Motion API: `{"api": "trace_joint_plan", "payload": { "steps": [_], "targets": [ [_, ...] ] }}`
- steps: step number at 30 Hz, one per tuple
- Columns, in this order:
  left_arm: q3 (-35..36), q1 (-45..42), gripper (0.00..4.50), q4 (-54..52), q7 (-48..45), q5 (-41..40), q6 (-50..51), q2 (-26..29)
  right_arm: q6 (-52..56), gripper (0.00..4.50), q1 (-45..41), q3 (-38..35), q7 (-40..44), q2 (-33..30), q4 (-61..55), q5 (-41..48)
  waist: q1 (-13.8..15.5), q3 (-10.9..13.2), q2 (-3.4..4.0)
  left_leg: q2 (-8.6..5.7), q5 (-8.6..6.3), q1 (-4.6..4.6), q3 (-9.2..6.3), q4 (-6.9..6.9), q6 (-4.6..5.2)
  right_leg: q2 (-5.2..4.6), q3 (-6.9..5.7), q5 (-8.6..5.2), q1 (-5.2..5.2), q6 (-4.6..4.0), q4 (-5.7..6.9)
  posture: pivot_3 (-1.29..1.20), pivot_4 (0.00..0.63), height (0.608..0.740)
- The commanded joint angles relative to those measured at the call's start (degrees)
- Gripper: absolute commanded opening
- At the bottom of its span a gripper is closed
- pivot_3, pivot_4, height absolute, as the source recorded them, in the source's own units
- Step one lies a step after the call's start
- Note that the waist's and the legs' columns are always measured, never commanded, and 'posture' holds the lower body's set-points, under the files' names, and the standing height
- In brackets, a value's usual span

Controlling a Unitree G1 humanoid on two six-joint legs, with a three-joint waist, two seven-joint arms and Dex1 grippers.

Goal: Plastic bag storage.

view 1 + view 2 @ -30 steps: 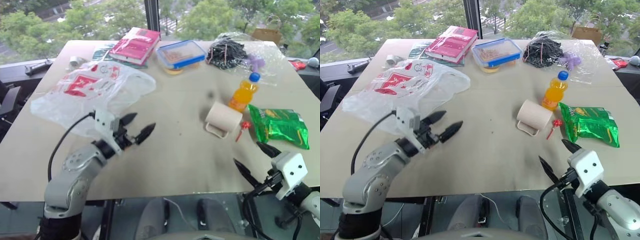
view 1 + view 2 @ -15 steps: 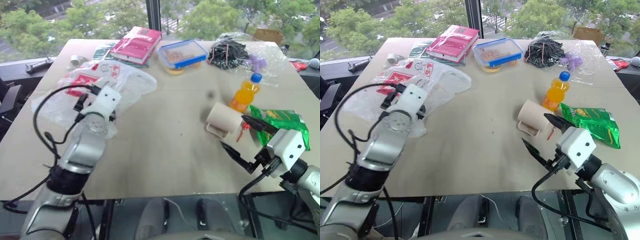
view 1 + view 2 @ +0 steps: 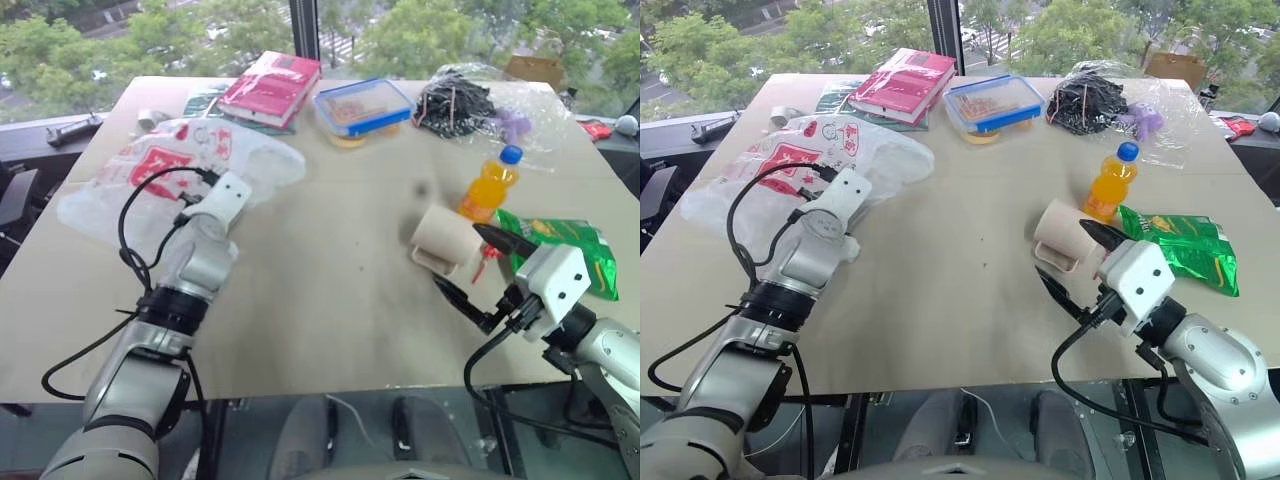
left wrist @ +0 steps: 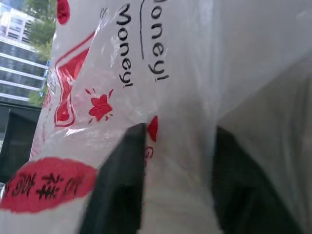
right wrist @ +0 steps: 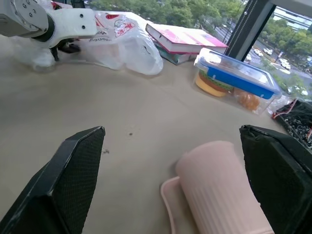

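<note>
The plastic bag [image 3: 165, 165], thin white film with red print, lies crumpled on the far left of the table. My left gripper [image 4: 179, 192] is pushed into its near edge. In the left wrist view a fold of the film sits between the two black fingers [image 4: 122, 185]. My right gripper [image 3: 462, 258] hovers open at the front right, with nothing between its fingers.
A pink cup [image 3: 447, 235] lies on its side just ahead of the right gripper. Behind it stands an orange bottle [image 3: 488, 188], and to its right lies a green snack packet [image 3: 560, 250]. A red book [image 3: 272, 88], a blue-lidded box [image 3: 362, 108] and a clear bag of black sticks [image 3: 455, 103] line the far edge.
My left arm reached forward and left onto the bag, the wrist rolled over, and its fingers drew together on the film. My right gripper rose toward the cup, still open.
</note>
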Motion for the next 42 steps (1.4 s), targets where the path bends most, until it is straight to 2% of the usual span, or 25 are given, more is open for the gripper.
{"api": "trace_joint_plan", "payload": {
  "steps": [1, 5, 8, 10, 13, 17, 21, 23, 25, 29, 32, 35, 39, 42],
  "targets": [
    [7.21, -0.95, 0.03, -3.63, -1.54, -3.24, -3.8, -0.68, -0.09, 4.5, -0.95, -0.02, -0.83, -0.2, -1.86, -0.02, -0.01, 0.01, -0.01, 0.03, 0.01, -0.01, 0.0, 0.01, -0.01, -0.01, 0.0, 0.0, 0.0, 0.0, 0.0, 0.0, 0.15, 0.74],
    [18.61, 3.05, 0.03, -16.05, -13.76, -16.08, 1.31, -0.24, -0.03, 4.5, -1.41, 0.27, -1.08, -0.18, -1.61, -0.09, -0.18, 0.02, -0.03, 0.09, 0.13, -0.04, 0.0, 0.01, -0.23, -0.02, 0.0, 0.01, -0.04, -0.01, 0.02, 0.0, 0.15, 0.74],
    [23.26, 4.73, 0.03, -21.27, -20.72, -23.05, 6.86, 1.33, -0.36, 4.5, -1.74, 1.12, -1.2, -0.01, -1.16, -0.52, -0.27, 0.02, -0.02, 0.12, 0.14, -0.02, 0.02, 0.01, -0.24, -0.01, 0.0, 0.01, -0.06, -0.02, 0.05, 0.0, 0.15, 0.74],
    [27.33, 4.42, 0.03, -24.72, -25.2, -30.31, 14.45, 1.37, -0.47, 4.5, -2.11, 1.79, -1.26, 0.03, -0.79, -0.77, -0.2, 0.02, -0.03, 0.12, 0.14, 0.01, 0.02, 0.0, -0.24, 0.02, 0.0, 0.01, -0.05, -0.02, 0.07, 0.0, 0.15, 0.74],
    [30.66, 4.63, 0.03, -30.07, -29.34, -38.14, 23.5, 1.69, 0.18, 4.5, -2.99, 2.27, -1.29, 0.09, -0.24, -0.18, -0.06, 0.02, -0.03, 0.11, 0.13, 0.01, 0.0, 0.06, -0.21, 0.02, -0.01, 0.0, -0.01, -0.01, 0.08, 0.0, 0.15, 0.74],
    [34.8, 5.0, 0.03, -36.32, -29.8, -45.14, 32.97, 0.46, 5.7, 4.5, -4.88, 2.65, -2.55, 0.98, 0.93, 3.59, -0.22, 0.01, -0.04, 0.09, 0.13, 0.04, -0.01, 0.1, -0.22, 0.0, 0.0, 0.0, 0.05, -0.01, 0.06, 0.0, 0.15, 0.74],
    [36.56, 2.54, 0.03, -37.31, -26.26, -47.0, 38.69, -2.0, 13.93, 4.5, -6.23, 5.11, -5.79, 0.35, 2.14, 2.48, -0.1, 0.01, -0.04, 0.1, 0.14, 0.06, -0.06, 0.09, -0.24, 0.05, -0.03, 0.0, 0.04, -0.02, 0.12, 0.0, 0.15, 0.74],
    [35.68, 1.15, 0.03, -38.31, -25.49, -48.12, 40.64, -3.44, 17.84, 4.5, -7.15, 6.46, -8.69, 0.6, 3.09, 0.66, -0.09, 0.01, -0.04, 0.07, 0.14, 0.06, -0.07, 0.09, -0.23, 0.04, -0.03, 0.0, 0.05, -0.02, 0.13, 0.0, 0.15, 0.74],
    [33.92, -0.24, 0.03, -39.04, -24.57, -48.72, 41.88, -5.05, 20.35, 4.5, -7.98, 6.89, -7.85, 0.74, 3.31, 2.9, -0.05, 0.01, -0.05, 0.04, 0.15, 0.05, -0.07, 0.1, -0.25, 0.03, -0.02, 0.0, 0.05, -0.02, 0.12, 0.0, 0.15, 0.74],
    [28.76, 0.34, 0.03, -38.9, -22.92, -47.2, 38.98, -5.96, 19.82, 4.5, -8.59, 9.75, -6.41, -1.55, 5.45, 0.47, -0.24, 0.01, -0.05, -0.02, 0.15, 0.04, -0.07, 0.08, -0.25, 0.02, 0.0, 0.0, 0.05, -0.02, 0.09, 0.0, 0.15, 0.74],
    [23.16, 0.92, 0.03, -37.45, -21.39, -43.69, 32.79, -5.4, 19.08, 4.5, -9.66, 10.5, -6.47, -1.94, 6.99, -0.73, -0.29, 0.01, -0.04, -0.03, 0.15, 0.04, -0.06, 0.07, -0.25, 0.05, 0.0, 0.0, 0.04, -0.03, 0.09, 0.0, 0.15, 0.74],
    [20.49, 0.95, 0.03, -36.54, -20.96, -42.34, 29.65, -5.64, 19.27, 4.5, -9.98, 10.89, -6.63, -1.43, 7.12, -1.24, -0.18, 0.01, -0.04, -0.03, 0.14, 0.06, -0.06, 0.07, -0.23, 0.05, 0.0, 0.0, 0.04, -0.03, 0.1, 0.0, 0.15, 0.74],
    [21.98, 0.25, 0.03, -35.37, -21.57, -43.77, 29.49, -6.27, 20.1, 4.5, -10.21, 12.23, -6.98, -1.29, 7.98, -2.15, -0.19, 0.01, -0.04, -0.01, 0.14, 0.02, -0.06, 0.07, -0.24, 0.04, 0.0, 0.01, 0.03, -0.03, 0.07, 0.0, 0.15, 0.74],
    [26.88, -1.68, 0.03, -32.72, -23.64, -47.46, 32.1, -6.11, 21.91, 4.5, -11.67, 15.05, -7.7, -0.99, 11.74, -3.95, -0.24, 0.01, -0.05, -0.01, 0.14, 0.03, -0.06, 0.08, -0.24, 0.04, 0.0, 0.01, 0.03, -0.03, 0.07, 0.0, 0.15, 0.74]
  ]
}}
